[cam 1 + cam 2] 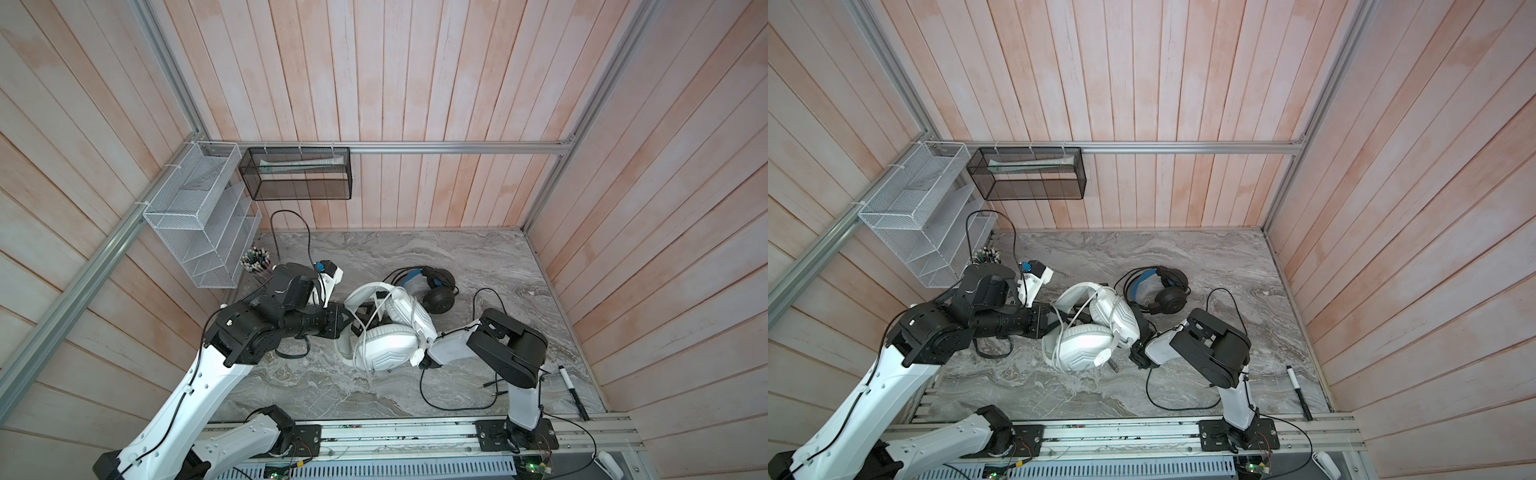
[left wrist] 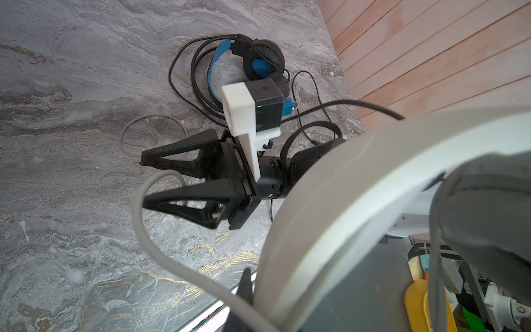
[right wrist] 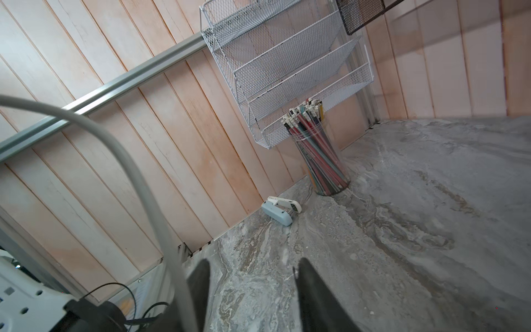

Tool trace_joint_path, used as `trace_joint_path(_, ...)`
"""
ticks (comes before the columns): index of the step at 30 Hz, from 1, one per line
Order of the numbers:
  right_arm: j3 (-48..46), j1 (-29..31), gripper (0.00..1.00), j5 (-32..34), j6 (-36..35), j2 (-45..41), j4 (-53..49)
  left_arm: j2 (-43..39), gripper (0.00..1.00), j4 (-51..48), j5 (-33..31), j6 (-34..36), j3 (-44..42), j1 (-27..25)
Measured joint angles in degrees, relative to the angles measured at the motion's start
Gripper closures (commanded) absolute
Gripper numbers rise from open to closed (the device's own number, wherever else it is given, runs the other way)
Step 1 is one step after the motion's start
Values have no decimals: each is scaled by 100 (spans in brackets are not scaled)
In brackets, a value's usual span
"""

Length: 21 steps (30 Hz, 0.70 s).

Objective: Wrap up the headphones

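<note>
The left gripper (image 1: 351, 321) pinches the band of the white headphones (image 1: 388, 347), held above the middle of the table (image 1: 478, 257). The right gripper (image 2: 143, 179) stands open by their cord (image 2: 136, 218), holding nothing. The black headphones (image 1: 436, 286) lie just behind.

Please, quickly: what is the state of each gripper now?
Left gripper: closed on the white headphones, at the headband.
Right gripper: open, holding nothing.

Pink plank walls (image 1: 415, 83), grey marble tabletop (image 1: 457, 257), white wire rack (image 1: 187, 216)
</note>
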Motion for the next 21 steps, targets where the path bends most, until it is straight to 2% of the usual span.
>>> trace_joint_path(1,7,-59,89,66,-20,-39,-101,-15,100,31,35,-4,-22,0)
trace_joint_path(5,37,-439,100,433,-297,-461,-804,-164,100,136,168,-48,-267,-11)
trace_joint_path(14,330,-769,100,1718,-1617,-2264,-2588,-330,100,190,109,-90,-813,-149)
trace_joint_path(21,396,-1357,100,2103,-2124,-2933,-3320,-450,100,87,-474,-90,-820,-184)
